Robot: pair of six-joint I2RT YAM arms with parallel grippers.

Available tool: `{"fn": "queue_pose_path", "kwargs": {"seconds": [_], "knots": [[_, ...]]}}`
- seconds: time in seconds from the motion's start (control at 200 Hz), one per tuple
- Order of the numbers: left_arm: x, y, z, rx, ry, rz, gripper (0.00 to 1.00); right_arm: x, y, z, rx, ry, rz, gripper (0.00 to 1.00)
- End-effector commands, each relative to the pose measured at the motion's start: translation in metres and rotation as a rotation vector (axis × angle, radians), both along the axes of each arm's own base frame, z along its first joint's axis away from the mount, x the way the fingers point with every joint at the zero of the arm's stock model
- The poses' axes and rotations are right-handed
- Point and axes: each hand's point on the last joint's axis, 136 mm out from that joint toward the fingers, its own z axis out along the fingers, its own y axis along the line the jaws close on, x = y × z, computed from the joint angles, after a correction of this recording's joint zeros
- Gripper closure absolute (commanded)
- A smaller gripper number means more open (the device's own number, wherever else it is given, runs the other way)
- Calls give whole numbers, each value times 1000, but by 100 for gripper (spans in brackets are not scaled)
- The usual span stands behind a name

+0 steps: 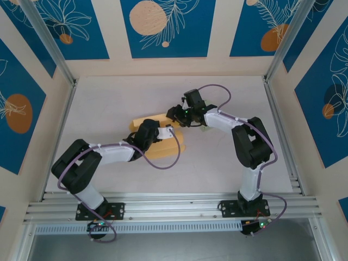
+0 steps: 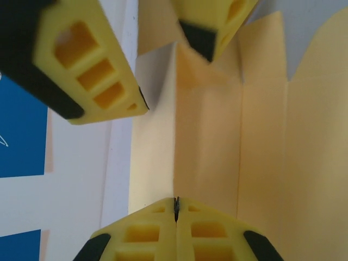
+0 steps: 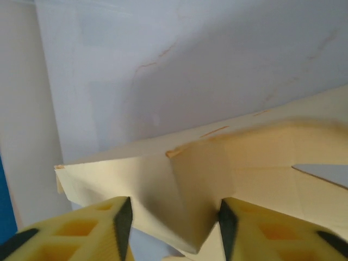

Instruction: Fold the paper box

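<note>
The pale yellow paper box (image 1: 163, 147) lies partly folded in the middle of the white table. My left gripper (image 1: 169, 130) reaches over it from the left. In the left wrist view that gripper (image 2: 175, 204) is shut on a raised fold of the paper box (image 2: 261, 141). My right gripper (image 1: 178, 116) comes in from the back right. It (image 3: 173, 223) stands open astride a hanging corner flap of the paper box (image 3: 201, 185), whose edge lies against the right-hand pad. The right gripper's fingers (image 2: 92, 70) also show on either side of the same fold.
An aluminium rail (image 1: 174, 206) runs along the near table edge by the arm bases. Slanted frame posts (image 1: 49, 41) stand at the back corners. Blue patterned wall panels (image 1: 163, 27) close in the back and sides. Bare white table (image 1: 109, 103) surrounds the box.
</note>
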Motion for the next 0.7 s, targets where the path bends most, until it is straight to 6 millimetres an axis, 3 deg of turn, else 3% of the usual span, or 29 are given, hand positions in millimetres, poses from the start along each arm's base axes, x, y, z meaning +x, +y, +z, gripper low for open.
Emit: {"fn": "queue_pose_path", "kwargs": {"seconds": [0.0,0.125,0.275,0.485,0.695], "knots": [[1,-7,-3,-33,43,-23,100,7,20,14,144,-14,50,68],[3,-3,-6,-32,51,-4,100,1,15,6,131,6,48,71],[3,1,-8,-36,58,7,100,-12,-1,12,82,-11,48,58],[6,7,-8,-37,66,10,100,-39,-40,37,-77,-105,17,52],[7,11,-3,-56,67,7,100,-75,-82,29,-223,-129,-48,47]]}}
